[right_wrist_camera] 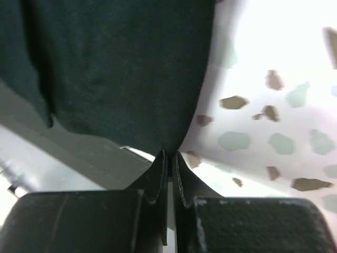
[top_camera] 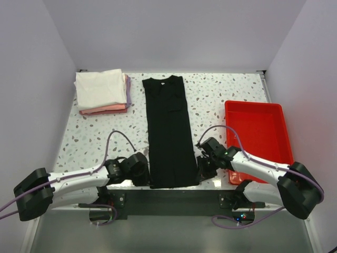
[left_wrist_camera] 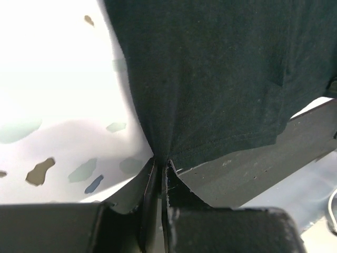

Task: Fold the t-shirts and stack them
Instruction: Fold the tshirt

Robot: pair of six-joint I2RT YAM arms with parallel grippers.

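Observation:
A black t-shirt (top_camera: 169, 132) lies as a long narrow strip down the middle of the table, collar at the far end. My left gripper (top_camera: 141, 169) is shut on its near left hem corner; in the left wrist view the cloth (left_wrist_camera: 210, 79) is pinched between the fingertips (left_wrist_camera: 152, 171). My right gripper (top_camera: 202, 166) is shut on the near right hem corner, the black cloth (right_wrist_camera: 121, 74) pinched between its fingertips (right_wrist_camera: 181, 166). A stack of folded t-shirts (top_camera: 102, 90), white on top over pink and lavender, sits at the far left.
A red plastic tray (top_camera: 258, 138) stands at the right, just beyond my right arm. The speckled table (top_camera: 221, 95) ends at a dark near edge (top_camera: 174, 197) under the shirt's hem. White walls close in the back and sides.

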